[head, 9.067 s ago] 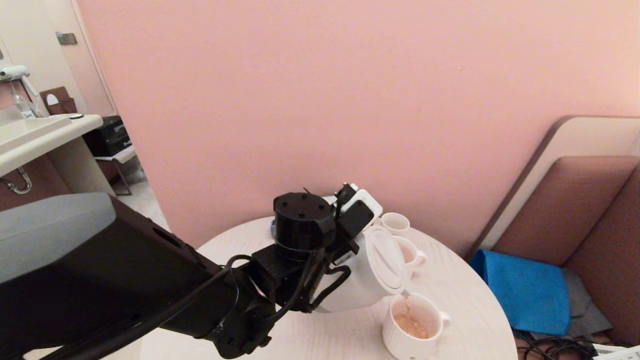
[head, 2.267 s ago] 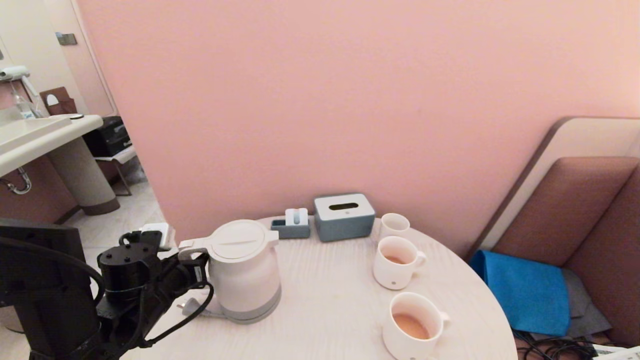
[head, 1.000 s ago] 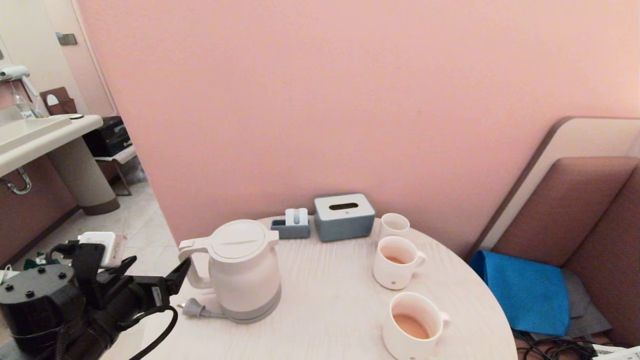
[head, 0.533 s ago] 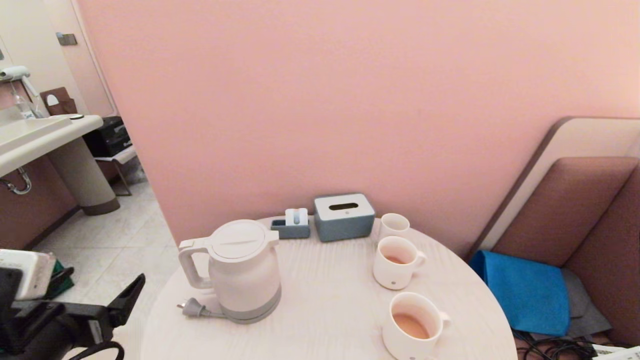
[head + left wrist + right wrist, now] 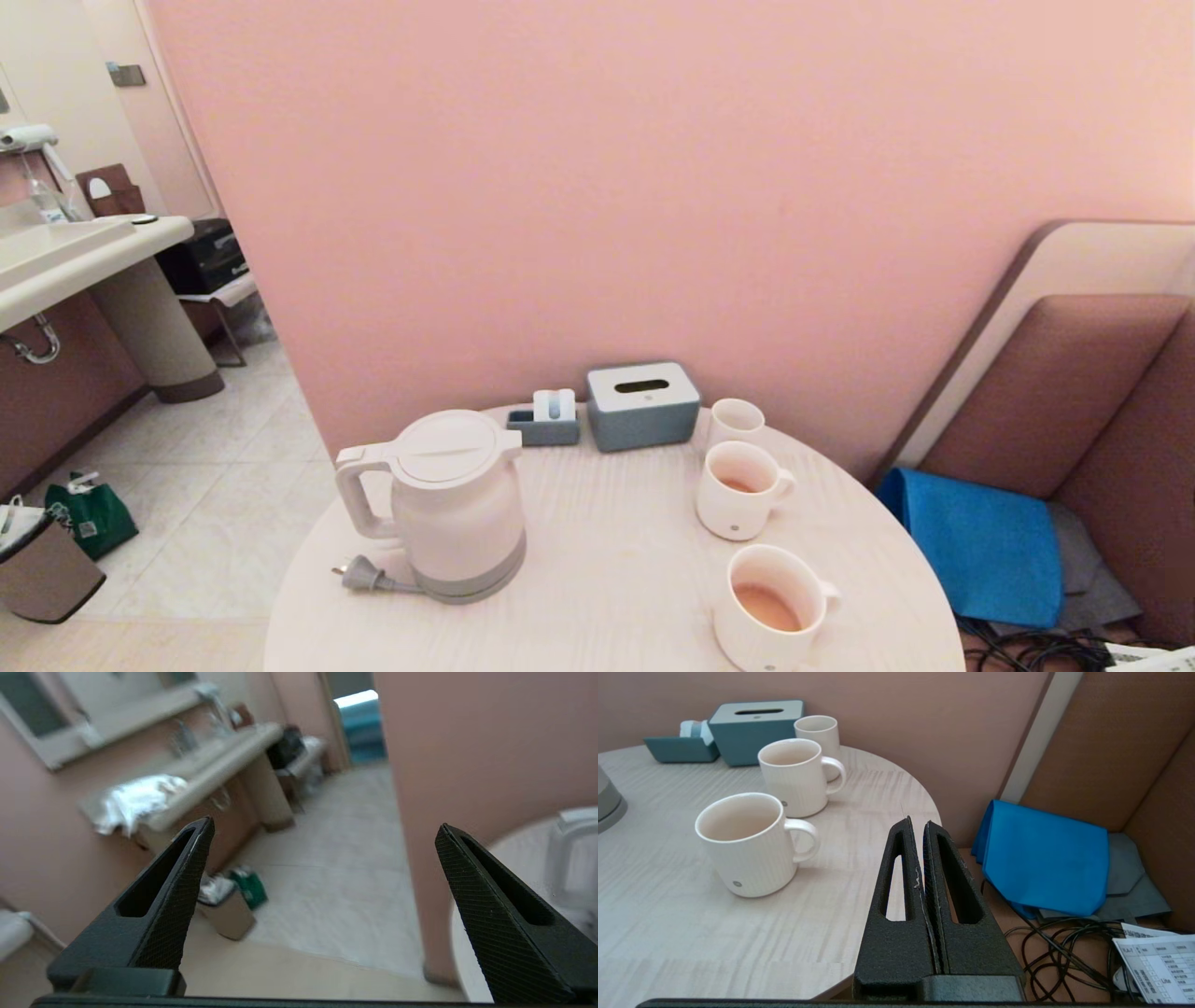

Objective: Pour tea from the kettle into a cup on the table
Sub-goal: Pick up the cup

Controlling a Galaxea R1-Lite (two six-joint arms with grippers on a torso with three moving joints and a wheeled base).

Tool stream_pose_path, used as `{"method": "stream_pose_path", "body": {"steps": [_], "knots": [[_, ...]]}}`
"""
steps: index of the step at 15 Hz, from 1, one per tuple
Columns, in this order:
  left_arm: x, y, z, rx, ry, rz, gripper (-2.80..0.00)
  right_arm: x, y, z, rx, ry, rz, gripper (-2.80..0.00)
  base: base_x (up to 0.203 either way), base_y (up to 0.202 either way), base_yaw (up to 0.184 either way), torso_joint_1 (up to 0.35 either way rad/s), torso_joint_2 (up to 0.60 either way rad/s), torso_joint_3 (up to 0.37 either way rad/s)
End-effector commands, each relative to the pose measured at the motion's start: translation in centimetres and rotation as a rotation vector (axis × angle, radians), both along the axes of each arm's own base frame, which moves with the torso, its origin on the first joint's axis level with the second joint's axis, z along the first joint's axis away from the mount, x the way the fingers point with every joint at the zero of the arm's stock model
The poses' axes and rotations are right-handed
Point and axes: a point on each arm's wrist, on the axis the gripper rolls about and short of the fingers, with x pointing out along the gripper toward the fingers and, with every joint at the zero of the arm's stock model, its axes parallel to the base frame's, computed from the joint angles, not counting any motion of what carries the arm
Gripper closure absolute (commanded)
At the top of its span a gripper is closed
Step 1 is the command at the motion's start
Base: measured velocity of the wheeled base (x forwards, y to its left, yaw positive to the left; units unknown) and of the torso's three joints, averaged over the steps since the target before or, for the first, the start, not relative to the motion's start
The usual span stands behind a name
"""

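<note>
The white kettle [image 5: 456, 509] stands upright on the left of the round table [image 5: 607, 569], lid shut, its grey plug [image 5: 359, 577] lying beside it. Two white mugs hold pale reddish-brown tea: the near cup [image 5: 770, 607] [image 5: 745, 842] at the front right and another mug [image 5: 740, 490] [image 5: 794, 775] behind it. A third cup [image 5: 736, 420] stands farther back. Neither arm shows in the head view. My left gripper [image 5: 324, 830] is open and empty, off the table's left side over the floor. My right gripper [image 5: 919, 823] is shut and empty, at the table's right edge.
A grey tissue box [image 5: 642, 403] and a small blue tray [image 5: 546, 425] stand at the table's back by the pink wall. A blue cloth [image 5: 976, 541] and cables [image 5: 1064, 952] lie to the right. A bin [image 5: 42, 579] and a green bag [image 5: 89, 513] are on the floor at left.
My left arm let go of the kettle's handle, drew back to the left and up, and has left the head view. The kettle and mugs have stayed in place.
</note>
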Motion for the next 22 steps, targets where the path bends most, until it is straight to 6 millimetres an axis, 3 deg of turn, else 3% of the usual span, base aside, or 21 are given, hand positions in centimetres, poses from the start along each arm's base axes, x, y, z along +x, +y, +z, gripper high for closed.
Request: {"method": "stream_pose_path", "body": {"steps": [1,6,10,16,17,18,22], "knots": [[-2.9,-0.3,-1.1,-0.029,-0.147,-0.035,-2.8,0.0,0.0,0.0,0.0,0.002,0.0,0.0,0.0,0.0,0.0,0.0,0.0,0.0],[-1.5,-0.8,-7.0,-0.157,0.071,-0.305,-2.8,0.0,0.0,0.0,0.0,0.0,0.0,0.0,0.0,0.0,0.0,0.0,0.0,0.0],[-2.8,-1.0,-9.6,-0.226,0.108,-0.417,-2.8,0.0,0.0,0.0,0.0,0.001,0.0,0.0,0.0,0.0,0.0,0.0,0.0,0.0],[-3.0,-1.0,-10.0,-0.285,0.14,-0.436,-2.8,0.0,0.0,0.0,0.0,0.002,0.0,0.0,0.0,0.0,0.0,0.0,0.0,0.0],[-2.9,-1.0,-10.1,-0.284,0.142,-0.436,-2.14,0.0,0.0,0.0,0.0,0.002,0.0,0.0,0.0,0.0,0.0,0.0,0.0,0.0],[-3.0,-1.0,-10.1,-0.287,0.141,-0.437,0.0,0.0,0.0,0.0,0.0,0.0,0.0,0.0,0.0,0.0,0.0,0.0,0.0,0.0],[-2.9,-1.0,-10.1,-0.293,0.14,-0.436,0.0,0.0,0.0,0.0,0.0,0.002,0.0,0.0,0.0,0.0,0.0,0.0,0.0,0.0]]}}
